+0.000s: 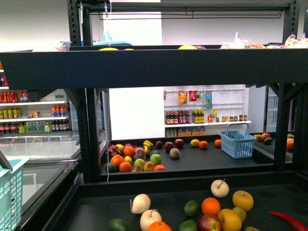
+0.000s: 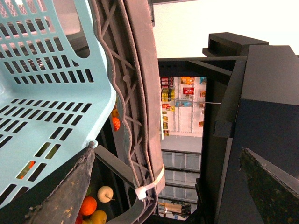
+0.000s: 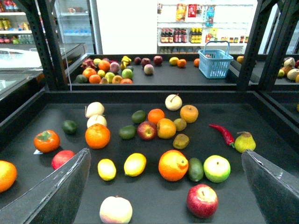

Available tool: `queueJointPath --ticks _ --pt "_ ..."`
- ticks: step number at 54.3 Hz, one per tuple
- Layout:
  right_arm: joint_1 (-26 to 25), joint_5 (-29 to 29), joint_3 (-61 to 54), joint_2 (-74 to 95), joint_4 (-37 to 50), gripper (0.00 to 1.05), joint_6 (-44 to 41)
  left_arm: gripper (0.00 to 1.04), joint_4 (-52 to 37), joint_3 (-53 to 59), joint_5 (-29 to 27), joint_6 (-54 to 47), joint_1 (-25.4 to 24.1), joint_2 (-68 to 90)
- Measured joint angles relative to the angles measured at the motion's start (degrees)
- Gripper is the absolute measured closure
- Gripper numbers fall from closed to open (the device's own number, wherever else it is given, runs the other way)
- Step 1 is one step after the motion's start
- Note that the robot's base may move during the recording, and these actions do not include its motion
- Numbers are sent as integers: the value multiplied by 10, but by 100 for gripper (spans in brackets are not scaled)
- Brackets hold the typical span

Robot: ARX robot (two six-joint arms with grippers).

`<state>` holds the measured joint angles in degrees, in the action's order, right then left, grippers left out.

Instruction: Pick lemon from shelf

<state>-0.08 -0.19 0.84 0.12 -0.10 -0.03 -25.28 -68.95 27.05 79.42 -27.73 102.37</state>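
Observation:
The lemon, bright yellow and oval with a small nub, lies on the shelf's dark tray among loose fruit. It is just inside one finger of my right gripper, which hovers open above the tray's near part and holds nothing. My left gripper is also open and empty, beside a light blue basket and a black upright of the shelf. The front view shows the shelf's tiers and just a finger tip of my left gripper at the left edge, and I cannot pick out the lemon there.
A smaller yellow egg-shaped fruit lies beside the lemon, with an orange on its other side. A red apple and a pale peach lie nearer. A blue basket stands on the farther tray.

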Motion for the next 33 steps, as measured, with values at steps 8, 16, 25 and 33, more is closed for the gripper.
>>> queueJointPath --ticks 8,16,25,33 --pt "0 0 0 0 0 7 0 8 -2 -25 -16 11 13 30" --pt "0 0 0 0 0 7 0 8 -9 -54 -32 12 23 54" --pt "0 0 0 0 0 7 0 12 -8 -76 -45 5 30 58" --pt "0 0 0 0 0 7 0 36 1 -77 -51 -15 31 60"
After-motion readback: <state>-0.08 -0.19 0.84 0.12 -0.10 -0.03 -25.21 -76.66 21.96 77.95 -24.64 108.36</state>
